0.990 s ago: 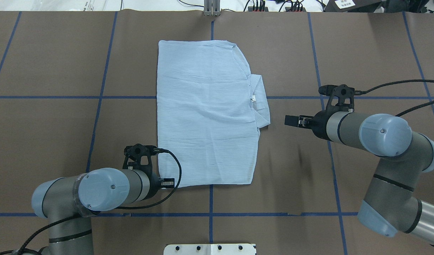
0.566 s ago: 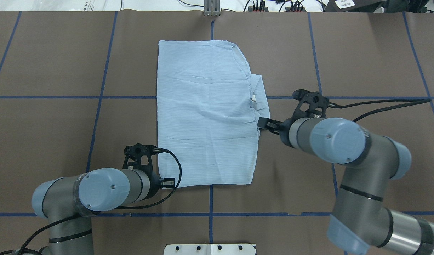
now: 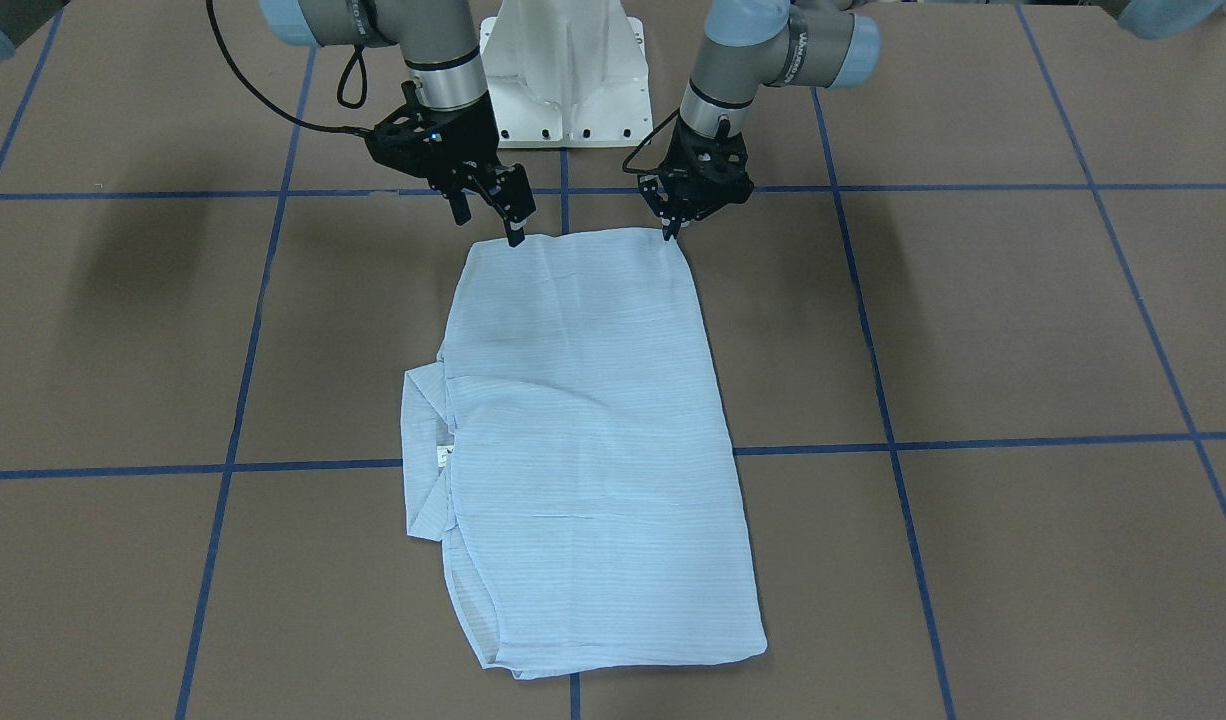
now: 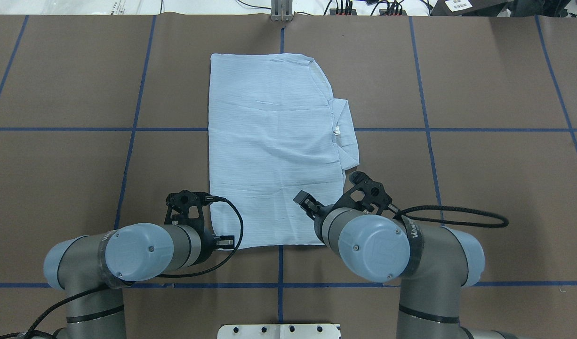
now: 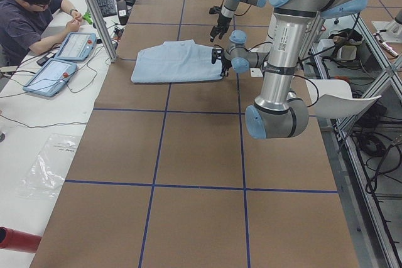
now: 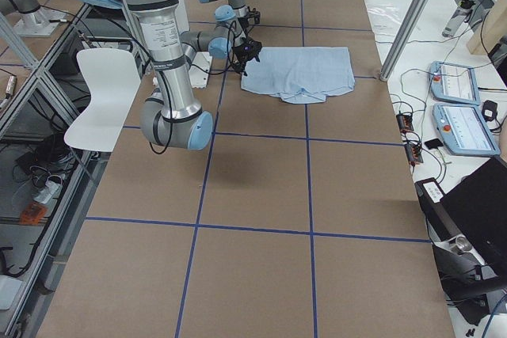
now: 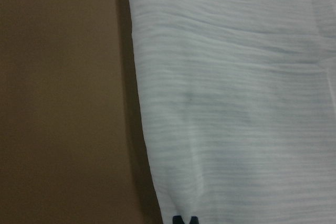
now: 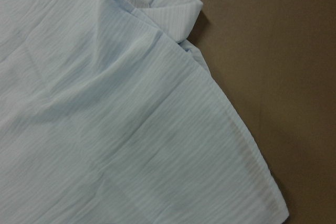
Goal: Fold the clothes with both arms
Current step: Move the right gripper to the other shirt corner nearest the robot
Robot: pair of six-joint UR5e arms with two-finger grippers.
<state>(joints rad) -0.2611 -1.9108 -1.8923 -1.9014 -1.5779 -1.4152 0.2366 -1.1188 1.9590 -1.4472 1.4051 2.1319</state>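
The pale-blue striped shirt [image 4: 274, 150] lies folded into a long rectangle at the table's middle, its collar [image 4: 346, 134] sticking out on the right side. My left gripper [image 4: 225, 242] sits at the shirt's near-left corner; in the left wrist view its two fingertips [image 7: 178, 219] stand close together on the cloth [image 7: 236, 103] edge, shut on it. My right gripper [image 4: 300, 198] hovers open over the near-right part of the shirt, nothing between its fingers. From the front, the left gripper [image 3: 670, 233] and right gripper [image 3: 488, 225] flank the shirt's [image 3: 573, 440] edge nearest the robot.
Brown table covering is marked by blue tape lines [image 4: 281, 263]. The white pedestal base [image 3: 563, 70] stands on the robot's side of the shirt's near edge. A person [image 5: 28, 14] sits at the table's far side beside control pendants [image 5: 59, 61]. A white chair [image 5: 339, 95] stands behind the robot.
My right arm has swung from beside the collar toward the robot and now hangs over the shirt's near-right part. The left arm and the shirt have not moved.
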